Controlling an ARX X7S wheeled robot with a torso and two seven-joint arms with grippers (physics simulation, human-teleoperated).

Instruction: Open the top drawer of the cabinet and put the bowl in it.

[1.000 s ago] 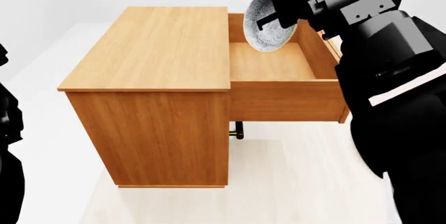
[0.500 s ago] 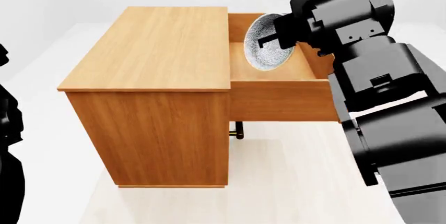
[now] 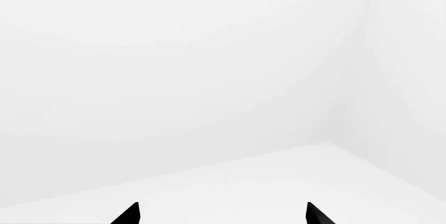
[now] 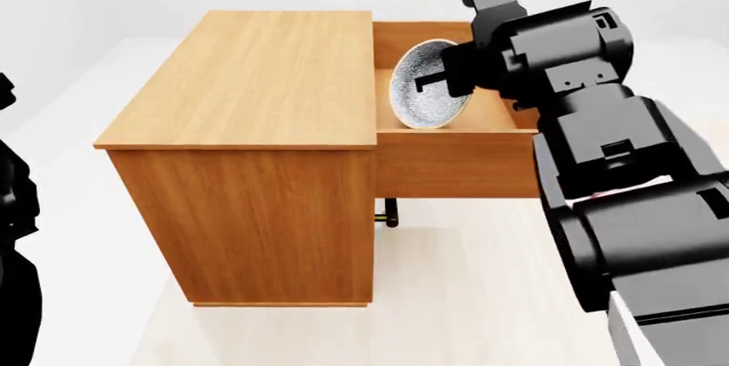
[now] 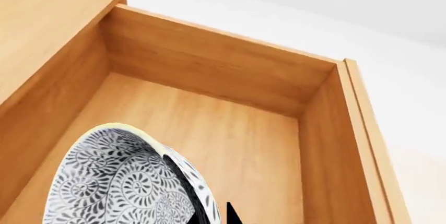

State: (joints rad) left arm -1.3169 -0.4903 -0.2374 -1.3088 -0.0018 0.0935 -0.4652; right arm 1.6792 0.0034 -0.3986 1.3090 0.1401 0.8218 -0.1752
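Now the bowl (image 4: 428,84) is held on its edge by the right hand (image 4: 446,80), whose fingers are pinched shut on the rim. It is tipped up almost on its side, so the patterned hollow faces the cabinet (image 4: 256,153). The bowl hangs inside the top drawer (image 4: 456,161), which is pulled well out, near the drawer's side next to the cabinet body. Whether the bowl touches the drawer floor cannot be told.

In the right wrist view the bowl (image 5: 125,182) is seen low over the drawer floor (image 5: 230,140), close to the drawer's wall on the cabinet side, with bare floor beyond it up to the far corners.

A few things could go wrong, as a guess. If the bowl is let go while it is tipped up like this, it may roll or flop over and bang on the wood. If it is pushed down too hard, its lower edge may scrape the floor or shove the drawer. It may also bump the wall beside it, because it is so close.

The left hand (image 3: 221,214) is held wide open with nothing in it, and only blank white is seen past its tips. It is well away from the drawer.
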